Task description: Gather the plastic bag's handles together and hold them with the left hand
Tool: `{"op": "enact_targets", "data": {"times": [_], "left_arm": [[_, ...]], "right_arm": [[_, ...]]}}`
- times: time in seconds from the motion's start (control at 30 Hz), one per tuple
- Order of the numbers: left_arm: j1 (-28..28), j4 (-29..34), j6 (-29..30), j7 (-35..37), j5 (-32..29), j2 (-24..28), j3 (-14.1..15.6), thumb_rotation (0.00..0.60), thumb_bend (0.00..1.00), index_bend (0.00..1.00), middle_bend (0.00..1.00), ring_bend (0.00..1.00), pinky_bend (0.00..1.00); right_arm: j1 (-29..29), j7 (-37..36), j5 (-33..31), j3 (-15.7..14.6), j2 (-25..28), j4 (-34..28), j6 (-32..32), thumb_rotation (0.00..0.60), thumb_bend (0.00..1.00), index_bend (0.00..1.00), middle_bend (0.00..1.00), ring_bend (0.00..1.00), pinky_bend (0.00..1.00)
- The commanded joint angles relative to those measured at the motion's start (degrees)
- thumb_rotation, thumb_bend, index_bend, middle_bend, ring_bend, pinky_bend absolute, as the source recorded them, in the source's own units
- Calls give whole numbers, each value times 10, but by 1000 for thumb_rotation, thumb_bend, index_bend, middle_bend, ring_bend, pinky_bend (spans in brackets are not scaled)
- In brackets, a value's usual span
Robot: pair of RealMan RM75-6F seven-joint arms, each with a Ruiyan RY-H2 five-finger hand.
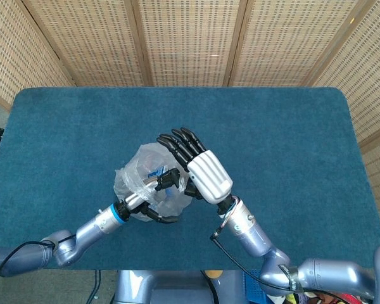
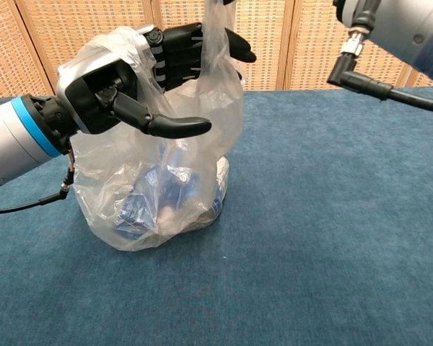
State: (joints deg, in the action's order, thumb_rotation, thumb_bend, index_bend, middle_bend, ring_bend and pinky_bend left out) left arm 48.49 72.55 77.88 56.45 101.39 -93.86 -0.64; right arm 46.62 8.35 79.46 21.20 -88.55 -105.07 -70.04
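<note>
bag [image 2: 159, 180]: clear thin plastic, crinkled and glossy; sits upright near the middle of the table, bulging round at the base, top drawn up loose
contents [image 2: 148, 198]: blue and white items at the bottom, blurred through the film, can't identify
handle [image 2: 215, 43]: one strip of film rises straight up past the top edge of the chest view; upper end out of frame
left hand [image 2: 141, 86]: black fingers, black palm housing, silver forearm with a blue ring; pushed into the bag's upper part from the left side. Fingers [image 2: 195, 50] reach across behind the film toward the raised strip, thumb sticks out forward and apart from them. Spread wide, film draped over the knuckles, no closed grip visible
right hand [image 1: 199, 166]: white ribbed back plate, black fingers held straight and close together; sits above the bag's top, on its right side in the head view. Palm side hidden, so can't tell whether it pinches the strip. Chest view only shows its grey wrist and a black cable elbow at top right
table [image 1: 272, 139]: dark teal cloth, short-pile felt look, rounded corners
backdrop [image 1: 190, 38]: woven cane panels in wood frames
</note>
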Motion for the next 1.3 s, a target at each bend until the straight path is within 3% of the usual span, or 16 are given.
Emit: {"op": "enact_targets", "data": {"times": [0.03,0.33,0.5,1.1,1.3], "left_arm": [[-1,-13,10,-20,3,-16,-5,600,239,245,197,201,59],[2,-41,20,-48,3,-47,-15,600,239,245,198,200,54],[4,-50,31,-61,-1,-66,-27,600,239,243,205,200,4],[28,-31,-7,-88,-24,-79,-46,600,239,238,200,196,25],[32,-28,-17,-95,-29,-83,-47,600,239,212,111,155,49]], "right_arm": [[6,10,-4,1,-4,-1,5,600,716,27,131,0,0],[17,23,-8,5,-11,-2,11,600,717,28,132,0,7],[21,24,-11,4,-16,-4,12,600,716,28,134,0,7],[25,26,-7,1,-21,-21,10,600,714,30,139,0,12],[32,32,-7,9,-26,-13,6,600,716,32,139,0,12]]}}
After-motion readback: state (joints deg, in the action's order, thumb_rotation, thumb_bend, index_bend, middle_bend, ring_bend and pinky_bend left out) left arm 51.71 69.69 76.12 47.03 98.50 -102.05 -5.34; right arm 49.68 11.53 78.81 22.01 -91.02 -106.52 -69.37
